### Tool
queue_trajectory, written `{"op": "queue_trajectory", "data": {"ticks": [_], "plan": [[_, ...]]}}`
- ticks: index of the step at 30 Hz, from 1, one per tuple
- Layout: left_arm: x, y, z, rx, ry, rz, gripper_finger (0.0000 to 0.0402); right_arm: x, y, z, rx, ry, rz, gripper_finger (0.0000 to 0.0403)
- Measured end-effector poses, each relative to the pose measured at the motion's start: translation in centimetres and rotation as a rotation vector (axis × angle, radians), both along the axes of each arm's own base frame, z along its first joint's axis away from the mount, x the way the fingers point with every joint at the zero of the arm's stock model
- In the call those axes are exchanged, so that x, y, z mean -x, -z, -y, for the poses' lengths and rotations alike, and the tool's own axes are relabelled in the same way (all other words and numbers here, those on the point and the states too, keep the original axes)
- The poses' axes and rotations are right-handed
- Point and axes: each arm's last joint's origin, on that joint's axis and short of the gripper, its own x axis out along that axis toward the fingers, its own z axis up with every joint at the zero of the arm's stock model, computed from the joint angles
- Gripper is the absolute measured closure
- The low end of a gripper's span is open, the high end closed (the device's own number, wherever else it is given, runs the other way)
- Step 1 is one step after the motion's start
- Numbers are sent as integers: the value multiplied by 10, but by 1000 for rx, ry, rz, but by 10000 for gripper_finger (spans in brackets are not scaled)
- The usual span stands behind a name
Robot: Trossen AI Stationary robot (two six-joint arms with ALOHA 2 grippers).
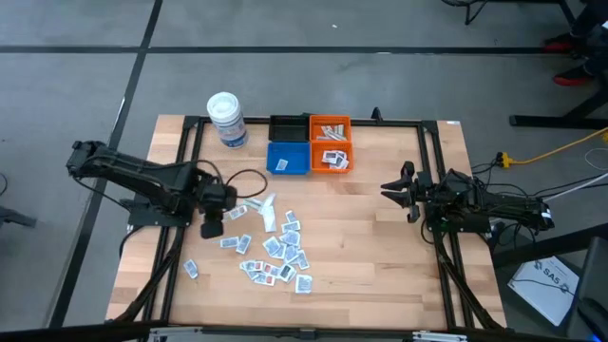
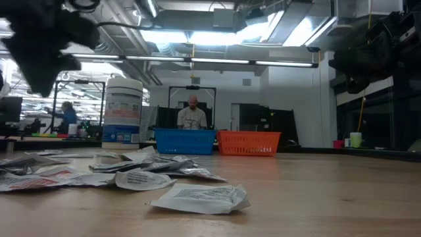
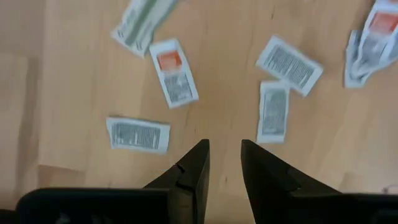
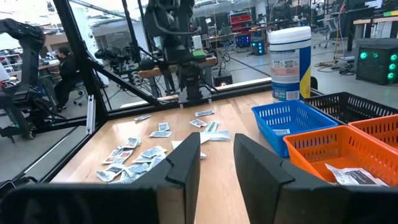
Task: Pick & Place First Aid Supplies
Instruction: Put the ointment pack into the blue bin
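While the left gripper [image 1: 211, 228] is hanging low over the tabletop's [image 1: 380, 247] left half, its arm stretching in from the left edge, its dark wedge-shaped fingers [image 3: 189, 177] are standing slightly parted and grasping nothing, bare wood showing between them. Flat, crinkled white sachets [image 1: 275, 249] with printed labels are lying scattered across the pale wooden planks beside it, toward the front edge; a few are sitting in the blue bin [image 1: 288, 158] and orange mesh bin [image 1: 331, 157] near the back edge. By the right edge, the right gripper [image 1: 407, 193] is waiting, jaws parted and empty.
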Motion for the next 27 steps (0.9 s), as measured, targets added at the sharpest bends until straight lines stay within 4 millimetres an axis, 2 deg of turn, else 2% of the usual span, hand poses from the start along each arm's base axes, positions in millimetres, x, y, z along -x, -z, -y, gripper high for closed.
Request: {"op": "queue_trajectory", "data": {"ticks": [3, 8, 12, 16, 20, 27], "plan": [[12, 15, 0, -1, 20, 3, 316, 0, 0, 0, 0, 0, 0, 303], [19, 34, -4, -60, 11, 32, 316, 0, 0, 0, 0, 0, 0, 303], [13, 39, -8, -76, -57, 28, 316, 0, 0, 0, 0, 0, 0, 303], [6, 43, -10, 34, -212, 4, 316, 0, 0, 0, 0, 0, 0, 303], [0, 51, -15, 61, -336, -59, 316, 0, 0, 0, 0, 0, 0, 303], [-13, 64, -26, 48, -430, -133, 316, 0, 0, 0, 0, 0, -1, 303]]}}
